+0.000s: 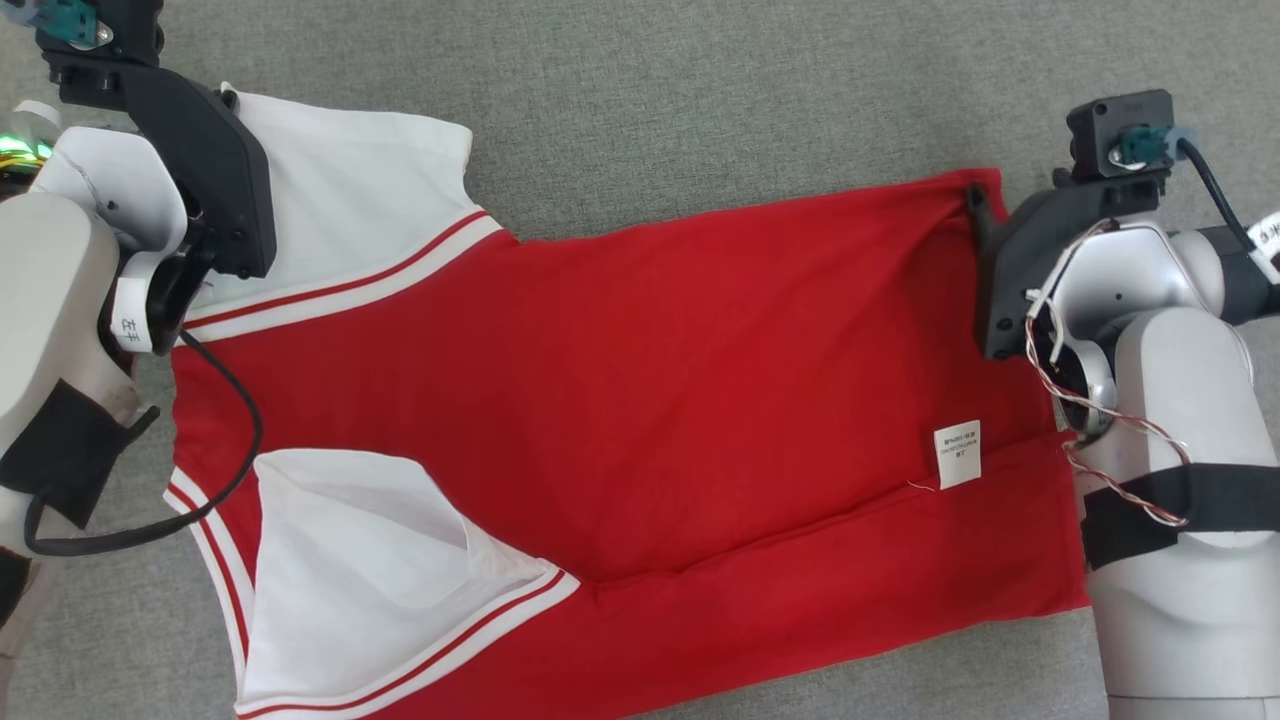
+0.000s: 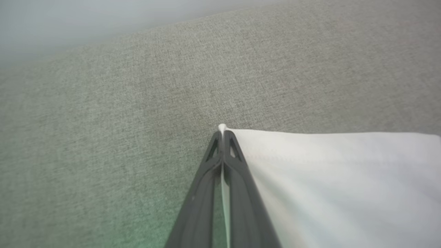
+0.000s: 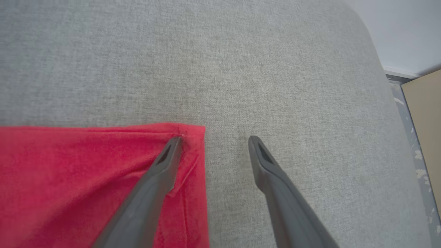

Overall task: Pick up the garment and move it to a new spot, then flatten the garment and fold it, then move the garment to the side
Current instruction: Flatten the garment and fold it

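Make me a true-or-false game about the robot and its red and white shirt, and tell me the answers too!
1. The garment is red with white sleeves. True.
2. The left jaws are shut on a white corner of the garment. True.
3. The right jaws are clamped tight on the red cloth. False: they stand wide open, with one finger at the red corner and the other over the grey surface.
4. The garment hangs in the air. False: it lies spread out on the grey surface.
5. A white label shows on the red part. True.
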Controlling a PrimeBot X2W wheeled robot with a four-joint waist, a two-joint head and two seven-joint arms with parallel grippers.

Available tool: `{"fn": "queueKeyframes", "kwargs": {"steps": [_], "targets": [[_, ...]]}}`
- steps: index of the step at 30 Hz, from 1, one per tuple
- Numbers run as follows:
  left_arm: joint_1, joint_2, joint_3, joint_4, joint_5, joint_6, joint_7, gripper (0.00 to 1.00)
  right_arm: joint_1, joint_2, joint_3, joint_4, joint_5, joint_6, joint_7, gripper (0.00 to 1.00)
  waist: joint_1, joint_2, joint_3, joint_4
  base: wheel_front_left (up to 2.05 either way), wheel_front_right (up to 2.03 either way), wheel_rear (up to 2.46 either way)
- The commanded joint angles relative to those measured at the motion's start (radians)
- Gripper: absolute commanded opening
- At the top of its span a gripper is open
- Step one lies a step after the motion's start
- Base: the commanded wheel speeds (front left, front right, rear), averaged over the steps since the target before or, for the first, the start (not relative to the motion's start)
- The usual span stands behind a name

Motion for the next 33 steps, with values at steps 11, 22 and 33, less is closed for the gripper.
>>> {"fn": "queueKeyframes", "kwargs": {"steps": [11,22,33], "targets": [[0.017,0.018,-0.005,-0.027,-0.006,0.009,0.011,0.0,-0.05,-0.005,0.055,0.042,0.07,0.0,0.052,0.2,0.0,0.0,0.0,0.001,0.0,0.0,0.0],[0.028,0.021,0.017,-0.05,-0.024,0.014,-0.041,0.0,-0.037,-0.019,0.055,0.028,0.09,0.0,0.031,0.0,0.0,0.0,-0.018,0.006,0.0,0.0,0.0],[0.142,0.009,0.115,-0.159,-0.154,-0.025,-0.151,0.0,0.054,-0.047,0.055,-0.06,0.198,0.0,0.045,0.0,0.0,0.0,-0.1,0.046,0.0,0.0,0.0]]}}
